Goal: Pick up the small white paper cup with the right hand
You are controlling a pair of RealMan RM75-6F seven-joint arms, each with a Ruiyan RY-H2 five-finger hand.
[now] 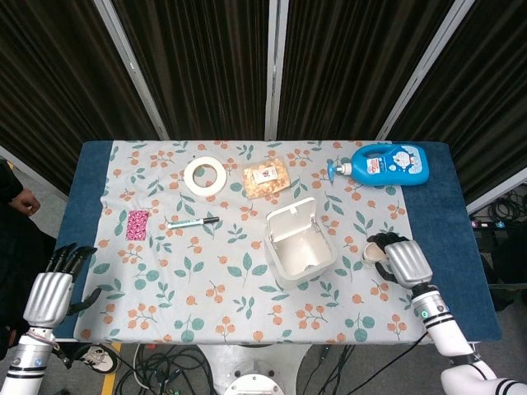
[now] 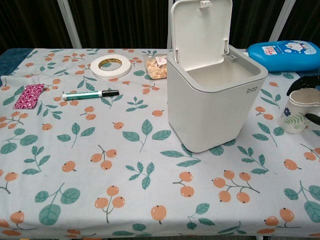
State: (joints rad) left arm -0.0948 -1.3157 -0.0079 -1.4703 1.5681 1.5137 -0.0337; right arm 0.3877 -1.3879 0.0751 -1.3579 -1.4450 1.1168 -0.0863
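**Inspector:** Start at the far left. What is the left hand (image 1: 51, 288) doing?

**Onlooker:** It hangs off the table's near left corner, fingers apart, nothing in it. It touches no item.

**Inspector:** Moving right from it?

**Onlooker:** Beyond it and to its right lies a pink patterned packet (image 1: 137, 224), then a marker pen (image 1: 191, 222) lying flat. Farther back sits a roll of tape (image 1: 205, 175), with a bag of snacks (image 1: 266, 179) just right of that.

**Inspector:** And the middle of the table?

**Onlooker:** A white bin (image 2: 214, 104) stands upright with its lid raised. It is immediately left of the right hand (image 1: 401, 259), apart from it.

**Inspector:** The small white paper cup (image 2: 299, 111)?

**Onlooker:** Upright on the floral tablecloth (image 1: 206, 288), right of the bin, under the right hand's dark fingers (image 2: 306, 83). From the chest view they curl over the rim at the far side, and another dark fingertip shows at the cup's right side.

**Inspector:** Is it gripped?

**Onlooker:** The fingers wrap around it, but I cannot tell whether they press it firmly. The cup's base sits on the cloth.

**Inspector:** Anything behind that hand?

**Onlooker:** A blue lotion bottle (image 1: 383, 164) lies on its side, well apart.
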